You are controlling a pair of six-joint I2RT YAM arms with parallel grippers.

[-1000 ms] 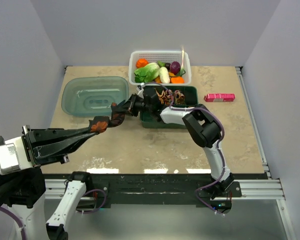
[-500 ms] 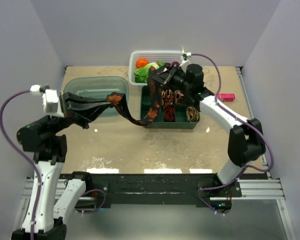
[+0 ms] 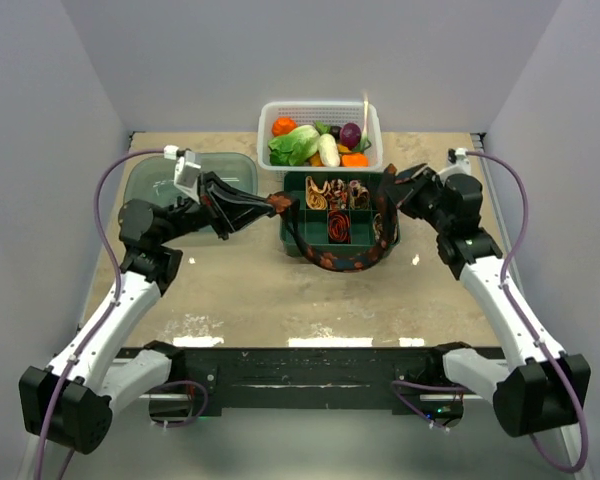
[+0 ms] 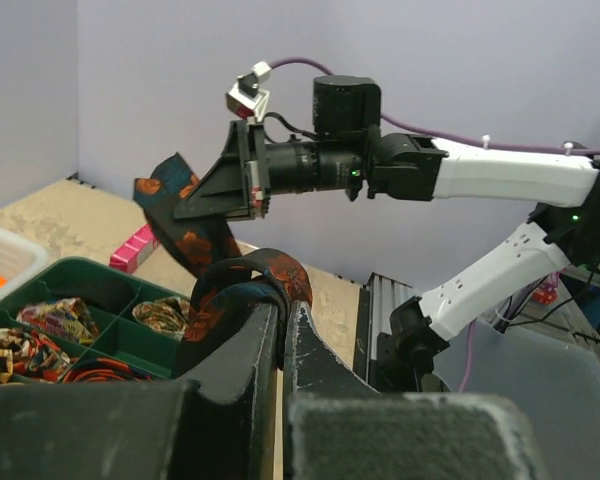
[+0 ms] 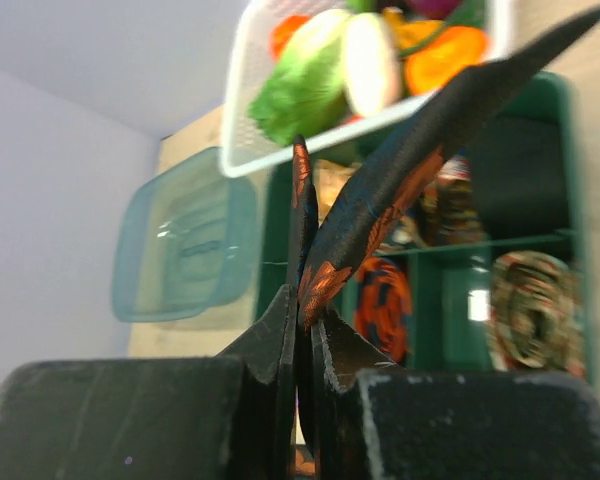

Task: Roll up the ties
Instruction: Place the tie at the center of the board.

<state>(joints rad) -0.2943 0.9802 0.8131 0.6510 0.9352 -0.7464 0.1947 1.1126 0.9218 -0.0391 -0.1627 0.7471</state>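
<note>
A long black tie with orange-red spots hangs in a slack loop between both grippers, sagging over the front of the green divided tray. My left gripper is shut on one end of it, left of the tray; the pinched tie shows in the left wrist view. My right gripper is shut on the other end above the tray's right side. Several small rolled ties in tan, brown and orange lie in the tray's compartments.
A white basket of toy vegetables stands behind the tray. A clear teal lid or container lies at the back left, under my left arm. A pink box shows only in the left wrist view.
Both arms have swung apart: the left gripper moved right and lower toward the tray, the right gripper moved right. The tie now hangs as a wide loop over the tray's front.
</note>
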